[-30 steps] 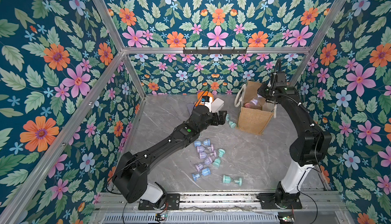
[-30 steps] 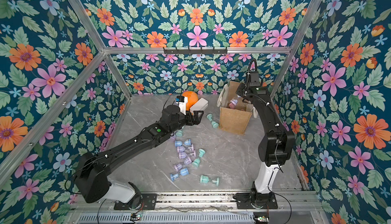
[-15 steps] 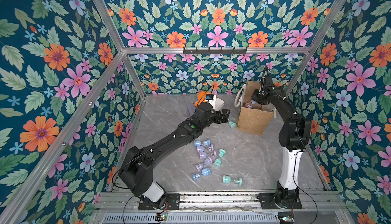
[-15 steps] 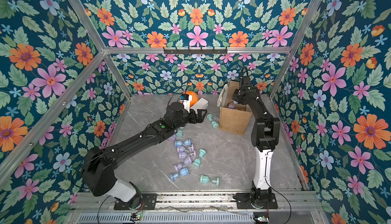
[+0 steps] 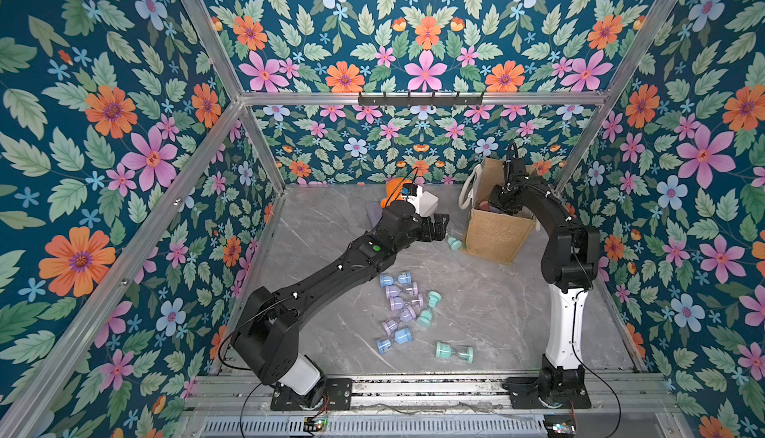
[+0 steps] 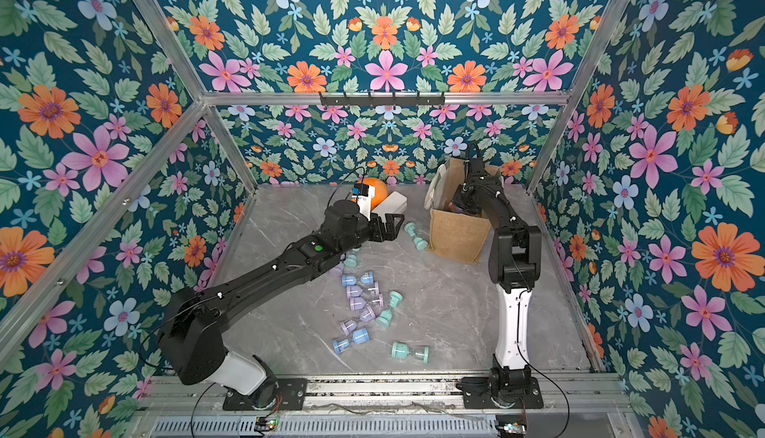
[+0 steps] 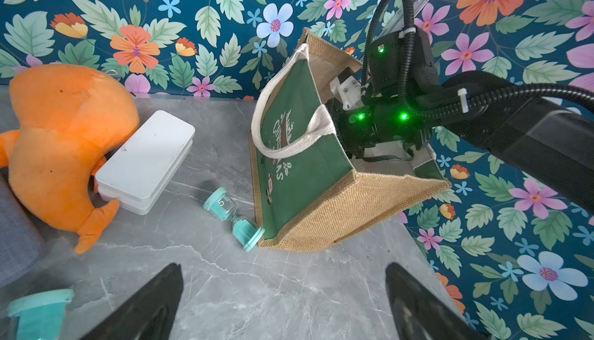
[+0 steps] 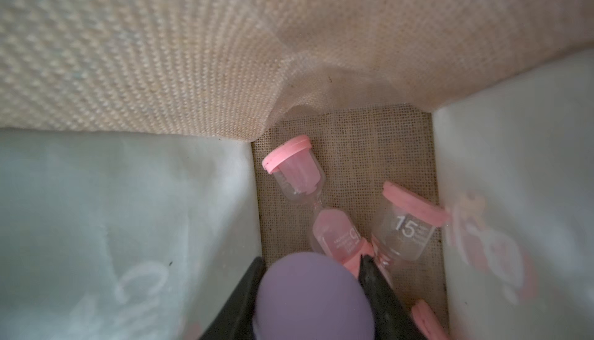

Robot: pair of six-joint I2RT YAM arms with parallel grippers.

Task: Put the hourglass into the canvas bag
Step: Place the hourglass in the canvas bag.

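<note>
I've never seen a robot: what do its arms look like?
The left arm and right arm are black, white near the base, with green lights and black cables. The left end effector and right end effector have tapered black fingers.

1. Left arm [image 5: 352, 262] stretches forward, well above the table and bent at the elbow — left fingers [image 7: 151, 303] spread wide, holding nothing.
2. Right arm [image 5: 567, 249] has its elbow raised and wrist bent downward — right fingers [image 8: 381, 290] clamp a purple hourglass [image 8: 308, 299].
</note>
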